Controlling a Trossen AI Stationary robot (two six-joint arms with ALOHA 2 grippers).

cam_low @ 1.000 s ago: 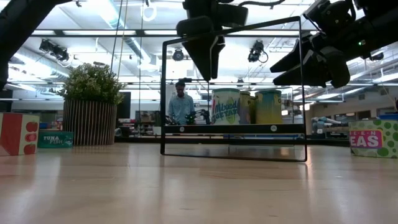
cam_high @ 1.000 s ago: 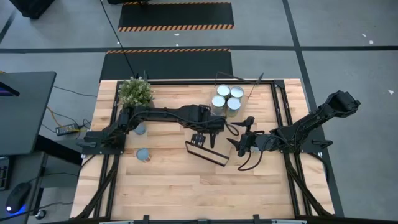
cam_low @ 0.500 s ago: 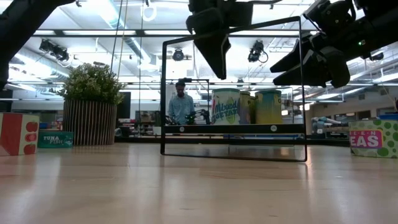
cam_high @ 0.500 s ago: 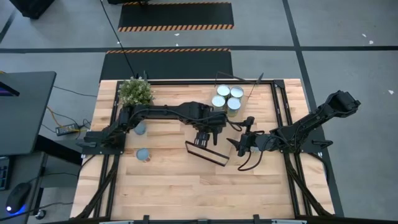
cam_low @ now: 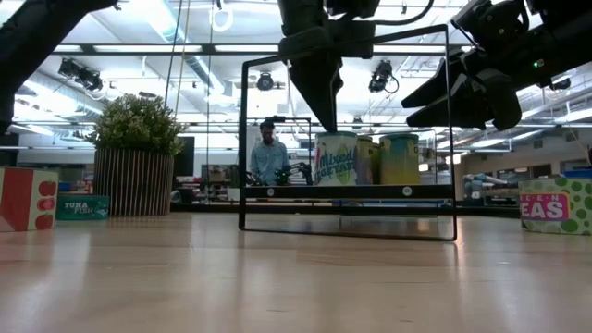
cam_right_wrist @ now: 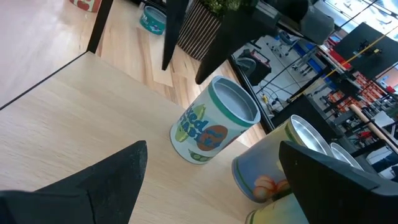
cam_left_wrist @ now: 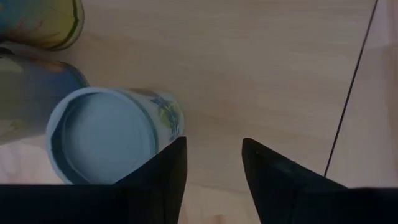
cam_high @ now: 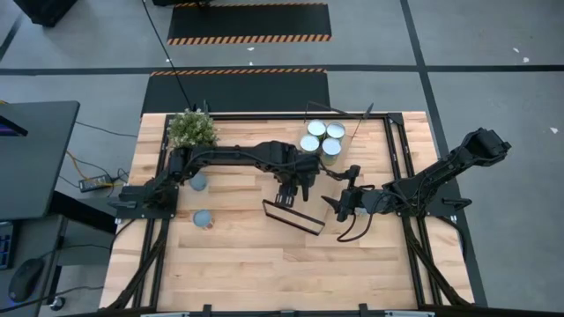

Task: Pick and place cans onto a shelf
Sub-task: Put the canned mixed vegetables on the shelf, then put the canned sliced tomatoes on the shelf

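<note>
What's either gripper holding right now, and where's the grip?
Nothing. The left gripper hangs open beside a can on the shelf; the right gripper is open and empty too.

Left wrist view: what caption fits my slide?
The left gripper, open and empty, hangs above the shelf beside a blue-topped can.

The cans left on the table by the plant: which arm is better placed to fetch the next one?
Left, probably. The two loose cans lie beside the left arm's base, while the right gripper waits open across the table. The left gripper hangs empty by the shelf.
</note>
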